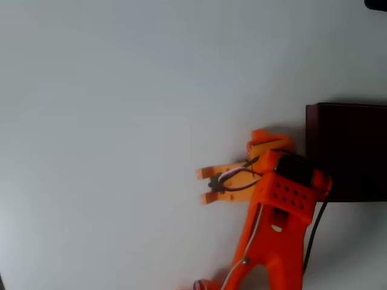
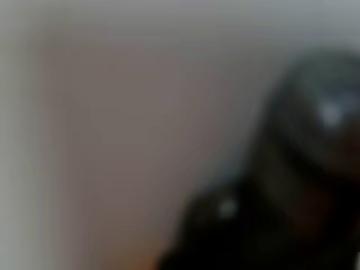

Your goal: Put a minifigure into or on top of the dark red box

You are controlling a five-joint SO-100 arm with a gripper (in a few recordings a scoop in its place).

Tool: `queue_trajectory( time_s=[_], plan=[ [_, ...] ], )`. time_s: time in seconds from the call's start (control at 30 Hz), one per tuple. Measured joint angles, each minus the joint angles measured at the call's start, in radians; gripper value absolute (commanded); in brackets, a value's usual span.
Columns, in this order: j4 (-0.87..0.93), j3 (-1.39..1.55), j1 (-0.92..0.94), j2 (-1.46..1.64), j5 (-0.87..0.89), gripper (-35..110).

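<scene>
In the overhead view my orange gripper (image 1: 207, 185) points straight down over the pale table. Its two fingers are about half open and still closing. The dark red box (image 1: 347, 151) stands at the right edge, right of the gripper and partly behind the arm's wrist; its right side is cut off by the frame. In the wrist view everything is blurred: a large dark rounded shape (image 2: 298, 185), too blurred to name, covers the lower right.
The pale table (image 1: 109, 133) spreads wide to the left of and above the gripper. My orange arm (image 1: 272, 241) with its black cable rises from the bottom edge. A small dark object (image 1: 376, 3) sits at the top right corner.
</scene>
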Motion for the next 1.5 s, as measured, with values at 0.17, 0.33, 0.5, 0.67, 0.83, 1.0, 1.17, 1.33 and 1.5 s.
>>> queue_trajectory(
  time_s=[0.17, 0.33, 0.5, 0.67, 0.83, 1.0, 1.17, 1.33, 1.5],
  plan=[
    [-0.005, -0.008, 0.000, -0.009, 0.000, 26],
    [-0.002, -0.014, 0.000, -0.014, 0.008, 21],
    [-0.002, -0.026, 0.000, -0.021, 0.009, 17],
    [-0.002, -0.031, 0.000, -0.023, 0.009, 15],
    [-0.002, -0.032, 0.000, -0.028, 0.009, 12],
    [0.006, -0.034, 0.000, -0.035, 0.009, 6],
    [0.012, -0.044, -0.003, -0.040, 0.009, 0],
    [0.046, -0.083, -0.003, -0.067, 0.017, 0],
    [0.057, -0.087, -0.011, -0.055, 0.034, 0]
  ],
)
